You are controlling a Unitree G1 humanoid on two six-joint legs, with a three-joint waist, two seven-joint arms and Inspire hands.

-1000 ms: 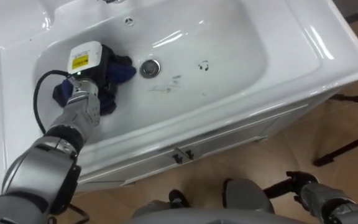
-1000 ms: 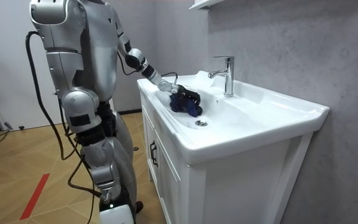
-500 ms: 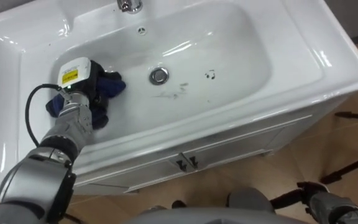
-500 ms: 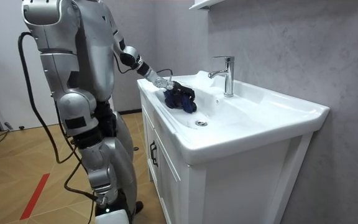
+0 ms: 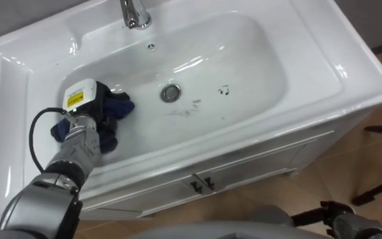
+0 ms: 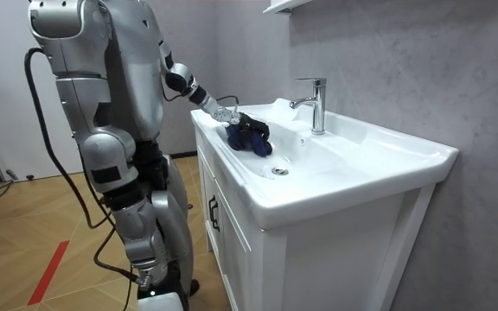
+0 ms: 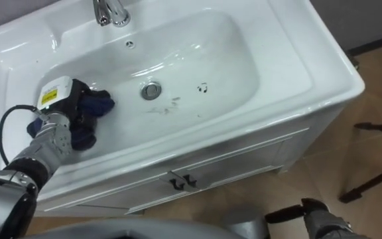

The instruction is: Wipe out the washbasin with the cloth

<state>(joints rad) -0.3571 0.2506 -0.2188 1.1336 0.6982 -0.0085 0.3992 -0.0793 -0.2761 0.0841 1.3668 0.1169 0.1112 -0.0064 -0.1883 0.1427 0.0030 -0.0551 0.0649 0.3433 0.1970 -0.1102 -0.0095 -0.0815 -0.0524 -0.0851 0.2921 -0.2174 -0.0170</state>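
My left hand (image 5: 105, 101) is down in the basin (image 5: 350, 60), on the left slope of the bowl at about nine o'clock from the drain (image 5: 170, 92). The fingers are curled down into the dark blue cloth (image 5: 122, 106), bunching it under my palm. That grip is so the rag travels with me instead of sliding off on the slick white surface. I'm standing at the cabinet (image 5: 244, 172) front with the arm reaching in low, which lets me put weight on the cloth.

The faucet (image 5: 132, 13) is up at twelve, well out of my way. The dark smudges (image 5: 224, 90) sit at three o'clock of the drain, with fainter streaks (image 5: 188, 109) nearer, around five. They're across the bowl from the cloth and look unwiped, so I reckon the job is partly done at best. My right hand (image 5: 330, 211) hangs low by the cabinet, idle.
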